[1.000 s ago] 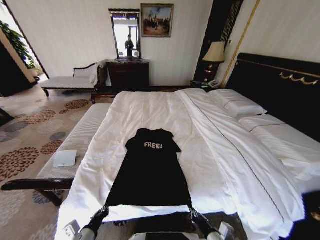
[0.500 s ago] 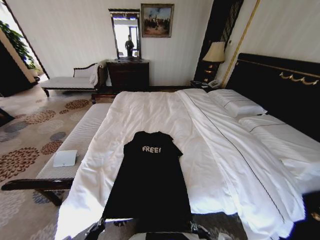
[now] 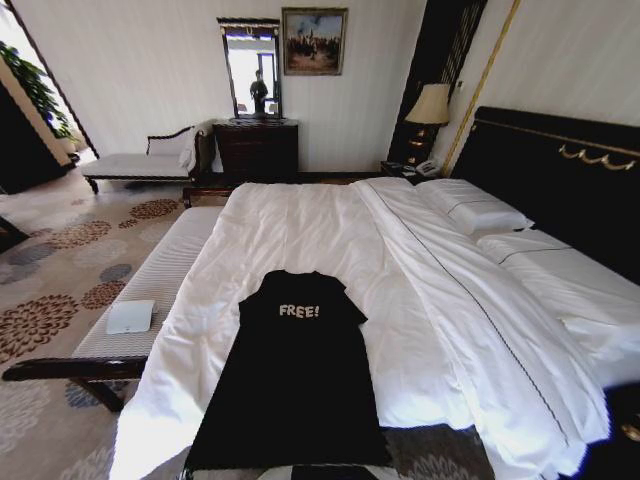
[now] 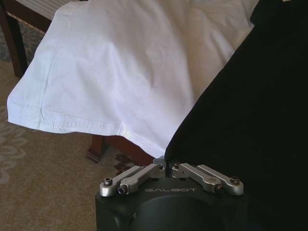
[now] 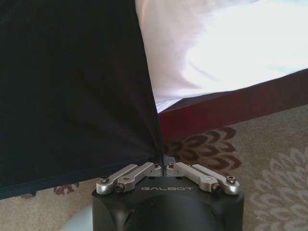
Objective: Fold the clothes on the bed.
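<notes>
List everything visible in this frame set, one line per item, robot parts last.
T-shirt: one, black with white FREE! lettering, spread flat on the bed's near edge, hem hanging off
Bed: one, white sheets, dark headboard, fills the middle
Pillows: white, by the headboard
Bench: one, pale ribbed, left of the bed
Flat white item: one, on the bench
Chaise: one, white, far left
Dresser: one, dark, under a mirror
Lamp: one, cream shade, bedside
Left gripper: shut on the shirt's hem corner
Right gripper: shut on the other corner
</notes>
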Controlling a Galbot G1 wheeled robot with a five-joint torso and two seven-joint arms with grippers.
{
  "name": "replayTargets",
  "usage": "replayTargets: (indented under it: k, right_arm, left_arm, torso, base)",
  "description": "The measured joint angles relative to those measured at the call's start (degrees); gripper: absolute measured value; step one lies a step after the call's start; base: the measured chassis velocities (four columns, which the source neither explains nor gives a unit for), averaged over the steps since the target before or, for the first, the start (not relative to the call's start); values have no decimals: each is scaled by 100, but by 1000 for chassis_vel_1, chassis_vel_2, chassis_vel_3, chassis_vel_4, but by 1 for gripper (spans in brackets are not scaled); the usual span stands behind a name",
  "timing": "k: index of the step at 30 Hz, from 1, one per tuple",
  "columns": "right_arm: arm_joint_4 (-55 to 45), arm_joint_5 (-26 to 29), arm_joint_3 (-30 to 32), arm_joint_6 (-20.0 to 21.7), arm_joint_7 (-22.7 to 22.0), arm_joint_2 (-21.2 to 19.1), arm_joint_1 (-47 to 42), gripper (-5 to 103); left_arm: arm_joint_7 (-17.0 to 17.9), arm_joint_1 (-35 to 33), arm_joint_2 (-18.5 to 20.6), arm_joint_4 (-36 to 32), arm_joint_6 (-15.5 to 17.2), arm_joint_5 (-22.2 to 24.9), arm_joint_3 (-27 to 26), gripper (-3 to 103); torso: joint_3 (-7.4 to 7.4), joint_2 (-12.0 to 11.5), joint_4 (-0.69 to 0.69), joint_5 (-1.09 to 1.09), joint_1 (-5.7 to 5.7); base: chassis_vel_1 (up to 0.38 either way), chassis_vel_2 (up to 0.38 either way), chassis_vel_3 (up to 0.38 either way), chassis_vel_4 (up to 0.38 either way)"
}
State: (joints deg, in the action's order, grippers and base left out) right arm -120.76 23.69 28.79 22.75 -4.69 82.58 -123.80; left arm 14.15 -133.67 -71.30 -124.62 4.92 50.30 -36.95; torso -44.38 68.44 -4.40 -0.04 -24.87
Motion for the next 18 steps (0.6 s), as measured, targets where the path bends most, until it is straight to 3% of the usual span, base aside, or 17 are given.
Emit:
replayTargets:
  k: [13,18]
  right_arm:
    - [388,-232,-161,134,-187,85,166,0]
    - [808,-150,-169,139,-213,133,569,0]
  left_arm:
    - [95,329,-80,600,11,-254,373,1]
    - [234,899,-32,955,100,-499,662,1]
  torso:
    - [0,0,0,0,0]
    - [0,0,1,0,0]
  base:
    - [0,0,0,0]
    - [0,0,0,0]
